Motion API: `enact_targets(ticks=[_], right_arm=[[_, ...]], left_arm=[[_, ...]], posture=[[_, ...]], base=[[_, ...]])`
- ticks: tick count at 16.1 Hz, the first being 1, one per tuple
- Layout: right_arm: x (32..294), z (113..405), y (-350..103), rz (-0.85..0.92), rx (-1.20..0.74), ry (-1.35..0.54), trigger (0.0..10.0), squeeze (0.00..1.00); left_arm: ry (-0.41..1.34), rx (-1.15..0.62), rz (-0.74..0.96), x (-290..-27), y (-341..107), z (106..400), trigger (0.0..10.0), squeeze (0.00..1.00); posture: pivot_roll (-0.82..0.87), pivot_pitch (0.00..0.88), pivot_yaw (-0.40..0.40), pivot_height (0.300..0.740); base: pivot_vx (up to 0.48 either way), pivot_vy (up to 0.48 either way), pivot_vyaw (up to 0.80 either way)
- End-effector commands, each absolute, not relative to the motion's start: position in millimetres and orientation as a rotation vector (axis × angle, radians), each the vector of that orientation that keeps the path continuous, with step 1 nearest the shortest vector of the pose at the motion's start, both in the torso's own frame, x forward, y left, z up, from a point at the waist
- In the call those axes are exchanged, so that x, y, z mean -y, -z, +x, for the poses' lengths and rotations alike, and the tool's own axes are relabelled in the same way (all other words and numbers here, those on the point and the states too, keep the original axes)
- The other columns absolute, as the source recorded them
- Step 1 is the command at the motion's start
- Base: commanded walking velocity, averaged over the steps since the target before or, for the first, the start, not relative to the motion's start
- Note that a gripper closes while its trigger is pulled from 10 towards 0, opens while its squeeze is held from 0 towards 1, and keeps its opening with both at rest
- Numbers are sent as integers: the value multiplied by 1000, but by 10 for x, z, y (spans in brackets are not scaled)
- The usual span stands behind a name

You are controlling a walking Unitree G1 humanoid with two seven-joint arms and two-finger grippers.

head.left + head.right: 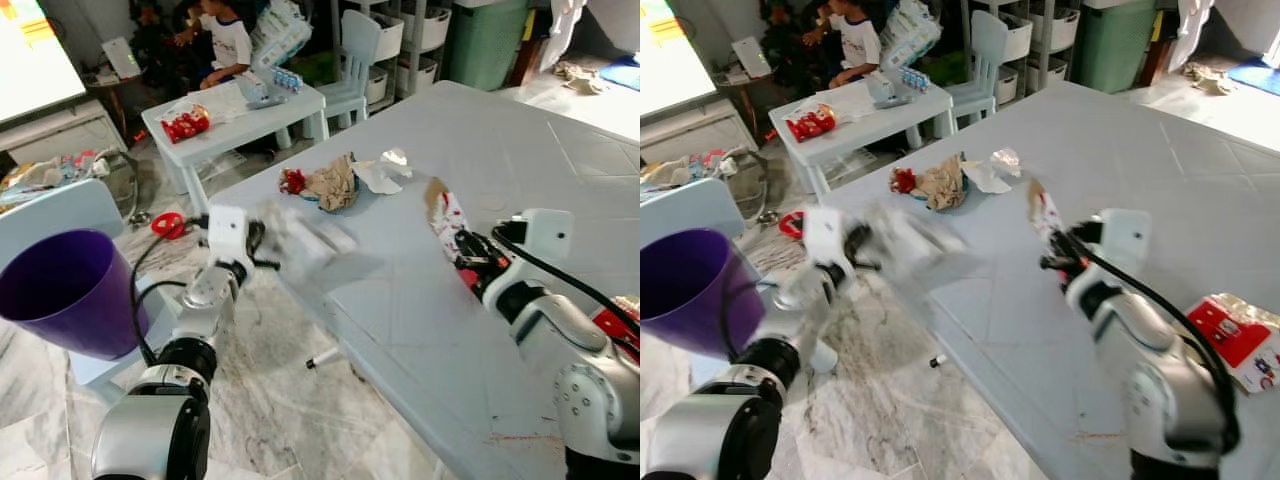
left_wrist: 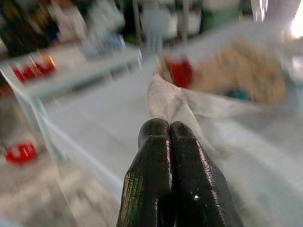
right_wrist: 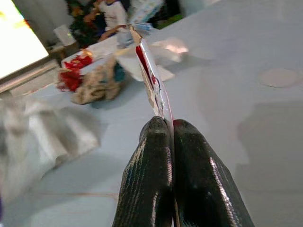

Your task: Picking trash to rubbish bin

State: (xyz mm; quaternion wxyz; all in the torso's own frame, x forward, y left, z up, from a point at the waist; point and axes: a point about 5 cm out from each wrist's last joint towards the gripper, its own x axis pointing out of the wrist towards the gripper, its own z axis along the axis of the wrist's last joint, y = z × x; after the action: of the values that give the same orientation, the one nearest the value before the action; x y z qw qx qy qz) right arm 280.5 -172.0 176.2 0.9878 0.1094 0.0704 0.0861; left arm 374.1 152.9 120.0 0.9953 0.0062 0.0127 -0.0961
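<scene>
My left gripper [image 1: 266, 243] is shut on a crumpled clear plastic wrapper [image 1: 312, 240] and holds it at the left edge of the grey table [image 1: 520, 150]; motion blurs it. In the left wrist view its fingers [image 2: 161, 137] pinch the wrapper [image 2: 173, 101]. My right gripper [image 1: 468, 262] is shut on a flat red-and-white wrapper [image 1: 445, 212] and lifts it just over the table; its wrist view shows the wrapper [image 3: 151, 80] standing up edge-on between the fingers [image 3: 156, 142]. A purple rubbish bin [image 1: 65, 290] stands open on a light blue chair to my left.
More trash lies on the table: a brown and red crumpled pile [image 1: 330, 183], white paper [image 1: 385, 170] and a red packet [image 1: 1230, 335] at the right edge. Behind stand a small white table [image 1: 240, 110], a chair [image 1: 355, 50], a green bin [image 1: 485, 40] and a person [image 1: 225, 40].
</scene>
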Motion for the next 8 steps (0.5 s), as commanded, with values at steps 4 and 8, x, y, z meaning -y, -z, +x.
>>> enact_targets(ticks=[4,8], right_arm=[[1655,2849,-1759,225,-122,-188,0,0],[1662,2916,-1767,251,-78,-149,0,0]], left_arm=[[133,132,66,-1654,-1424,3719,0,0],[76,296,135,-1655,-1708,3553,0,0]], posture=[[-106,0,65,740],[-76,0,72,740]], base=[[0,0,0],[0,0,0]])
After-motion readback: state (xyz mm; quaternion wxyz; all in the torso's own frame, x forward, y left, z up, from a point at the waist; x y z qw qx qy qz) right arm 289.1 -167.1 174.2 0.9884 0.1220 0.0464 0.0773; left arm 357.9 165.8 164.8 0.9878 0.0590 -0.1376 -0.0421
